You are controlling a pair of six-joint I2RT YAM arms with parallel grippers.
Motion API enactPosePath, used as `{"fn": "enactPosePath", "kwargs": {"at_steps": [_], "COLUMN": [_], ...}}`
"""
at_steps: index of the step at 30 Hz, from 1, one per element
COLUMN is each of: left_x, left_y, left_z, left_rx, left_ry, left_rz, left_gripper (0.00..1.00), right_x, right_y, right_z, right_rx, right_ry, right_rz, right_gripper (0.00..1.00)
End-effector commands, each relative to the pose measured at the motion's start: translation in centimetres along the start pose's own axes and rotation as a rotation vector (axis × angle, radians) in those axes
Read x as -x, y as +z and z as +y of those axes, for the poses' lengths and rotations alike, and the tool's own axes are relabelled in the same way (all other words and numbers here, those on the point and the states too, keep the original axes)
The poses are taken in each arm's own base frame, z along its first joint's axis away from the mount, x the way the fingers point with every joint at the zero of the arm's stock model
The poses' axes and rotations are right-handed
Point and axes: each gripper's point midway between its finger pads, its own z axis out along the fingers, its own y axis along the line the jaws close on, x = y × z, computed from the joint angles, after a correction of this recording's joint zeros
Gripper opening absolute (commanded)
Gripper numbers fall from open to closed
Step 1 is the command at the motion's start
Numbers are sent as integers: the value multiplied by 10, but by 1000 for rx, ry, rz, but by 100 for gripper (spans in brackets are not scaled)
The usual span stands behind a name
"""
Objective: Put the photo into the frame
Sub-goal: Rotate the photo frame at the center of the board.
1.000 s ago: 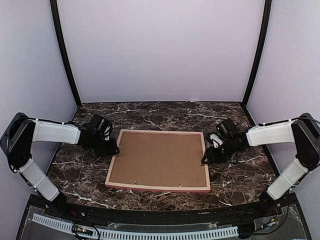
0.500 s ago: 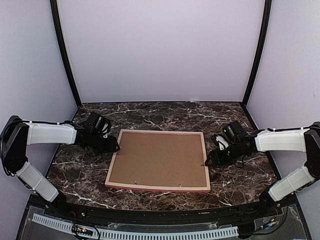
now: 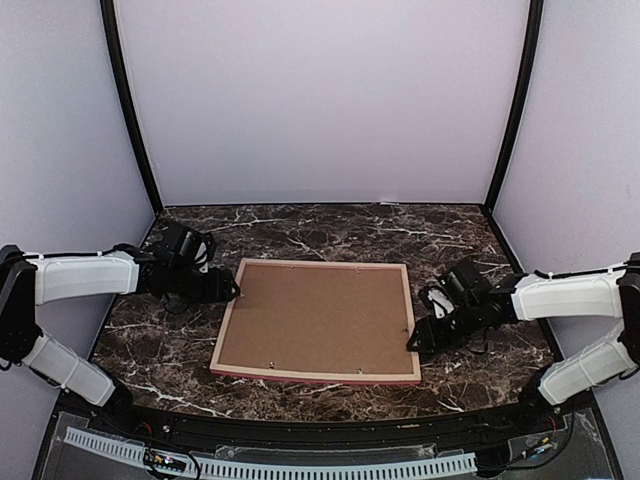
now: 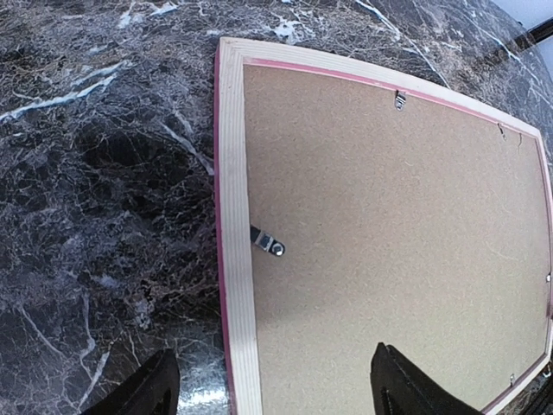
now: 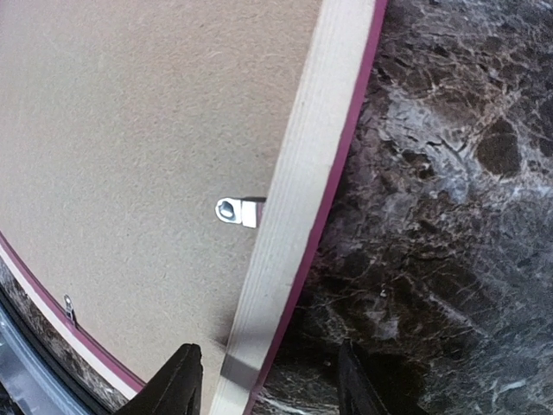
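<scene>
The frame [image 3: 315,375] lies face down in the middle of the table, with pale rails and pink edges. A brown backing board [image 3: 318,318] fills it. The photo is hidden. My left gripper [image 3: 228,292] is at the frame's left rail [image 4: 232,173]. It is open, one finger over the marble and one over the board [image 4: 389,216], touching neither. My right gripper [image 3: 413,340] is open astride the right rail [image 5: 302,164], with a gap on both sides. Small metal clips [image 4: 270,243] [image 5: 235,210] lie across the board's edge just ahead of each gripper [image 4: 275,372] [image 5: 266,363].
The dark marble tabletop [image 3: 330,230] surrounds the frame. Grey booth walls close in at the back and both sides. More small clips sit along the frame's far rail [image 4: 399,100] and near rail [image 5: 69,304].
The left jaws have spread much wider over the left rail. The right gripper has slid along the right rail toward the near corner. The left gripper has risen a little.
</scene>
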Motion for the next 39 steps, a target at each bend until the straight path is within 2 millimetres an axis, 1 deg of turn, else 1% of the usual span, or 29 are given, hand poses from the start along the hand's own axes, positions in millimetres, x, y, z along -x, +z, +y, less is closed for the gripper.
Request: {"fn": "enactPosePath", "kwargs": {"at_steps": [1, 5, 12, 17, 20, 22, 27, 30, 35, 39], "left_x": [0, 0, 1, 0, -2, -6, -13, -19, -28, -31], "left_y": [-11, -16, -23, -32, -35, -38, -47, -53, -52, -48], "left_z": [-6, -14, -33, -56, -70, -79, -95, -105, -110, -111], "left_rx": [-35, -62, -76, -81, -111, -134, -184, -221, -231, -228], "left_ry": [16, 33, 104, 181, 214, 244, 307, 346, 384, 385], "left_rz": [-17, -28, -71, -116, -129, -133, -154, -164, -145, -135], "left_gripper": [80, 81, 82, 83, 83, 83, 83, 83, 83, 83], "right_x": [-2, -2, 5, 7, 12, 19, 41, 59, 83, 93], "right_y": [6, 7, 10, 18, 22, 23, 24, 22, 23, 25], "right_z": [-3, -5, -11, -13, -13, -13, -14, -19, -25, -29], "right_rx": [-47, -90, -166, -178, -194, -203, -210, -215, -219, -224], "right_ry": [22, 24, 34, 16, -2, -13, -23, -17, -17, -20], "right_rz": [-13, -13, -31, -23, -18, -24, -43, -67, -80, -80], "right_gripper": [51, 43, 37, 34, 29, 27, 23, 21, 19, 20]}}
